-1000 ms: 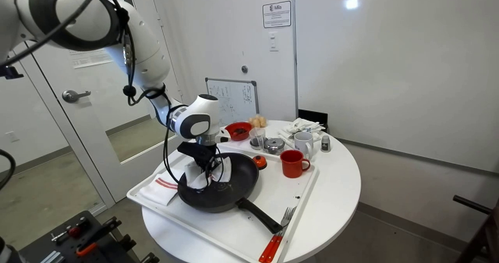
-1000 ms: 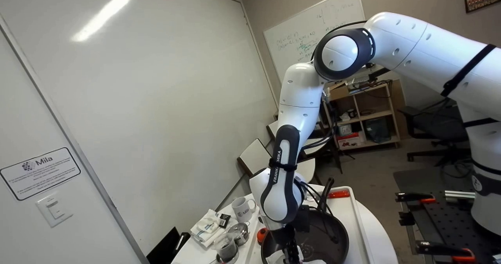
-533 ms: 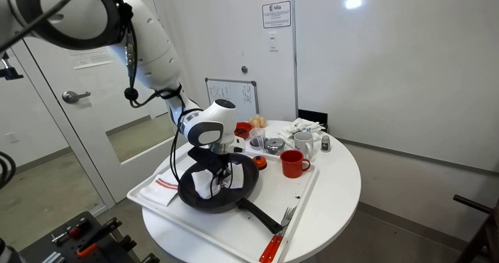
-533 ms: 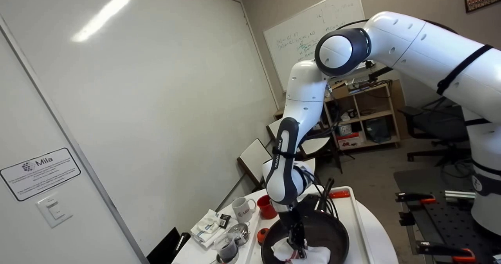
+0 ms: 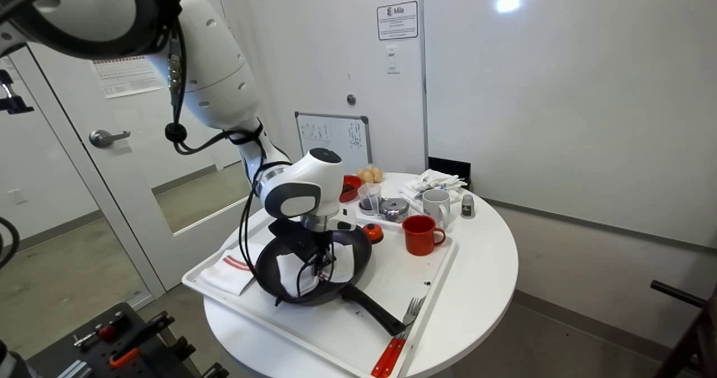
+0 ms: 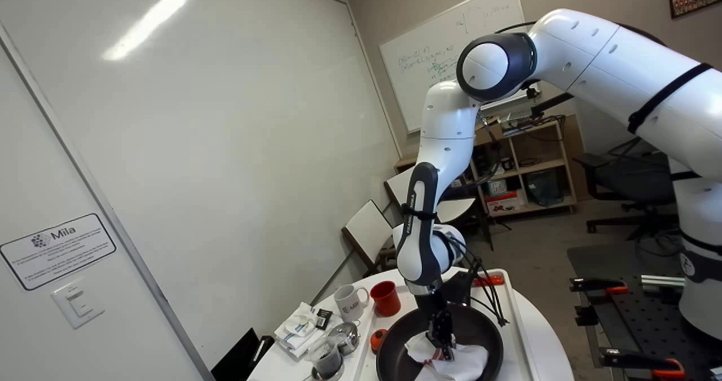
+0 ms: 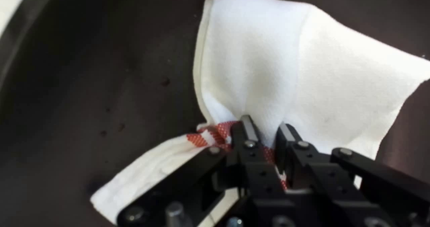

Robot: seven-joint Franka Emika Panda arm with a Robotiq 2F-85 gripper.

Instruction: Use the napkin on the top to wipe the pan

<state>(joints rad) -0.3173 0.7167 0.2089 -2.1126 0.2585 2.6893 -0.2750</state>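
White table (image 5: 482, 277) carries a tray (image 5: 395, 269); black pan (image 6: 472, 325) sits on the tray, nothing seen bracing it. A hard sideways wipe could skid or spin it. Inside the pan: napkin (image 7: 255, 48), crumpled. Jaws pinch a bunched fold of it, low over the pan floor; whether they touch it, cannot tell. Too much downward push might scrape the pan; too loose a pinch, napkin may slip out. Dark specks (image 7: 165, 81) sit outside the napkin: short strokes would likely miss them.
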